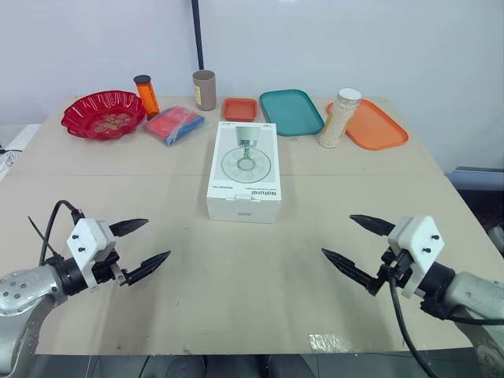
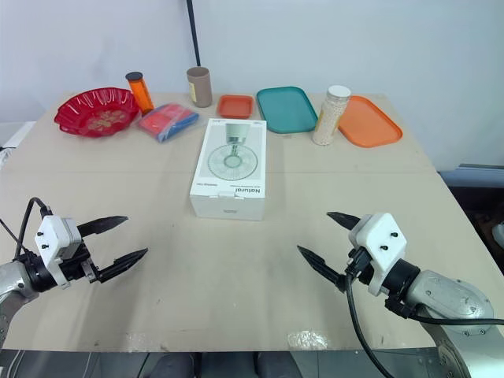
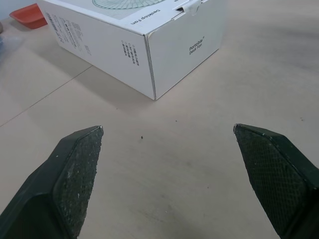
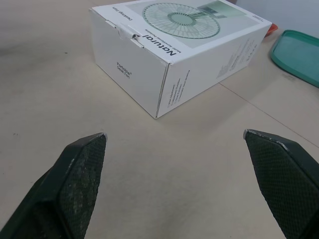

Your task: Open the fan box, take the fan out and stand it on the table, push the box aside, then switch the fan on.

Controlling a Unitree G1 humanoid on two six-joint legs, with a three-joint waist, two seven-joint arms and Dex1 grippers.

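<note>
Box (image 1: 245, 172) lies flat and shut on the counter (image 1: 236, 272), left tool (image 1: 157, 238) and right tool (image 1: 337, 235) hovering apart from it either side, both spread wide, holding nothing.

One table (image 1: 236, 315) holds one box (image 1: 245, 169), one red bowl (image 1: 103, 114), one orange bottle (image 1: 146, 95), one brown cup (image 1: 204, 90), one packet (image 1: 173, 124), one jar (image 1: 340, 118) and three trays, namely a small orange tray (image 1: 239, 109), a teal tray (image 1: 290, 111) and a large orange tray (image 1: 368, 124), with two grippers over it, the left gripper (image 1: 157, 238) and the right gripper (image 1: 337, 235).
</note>
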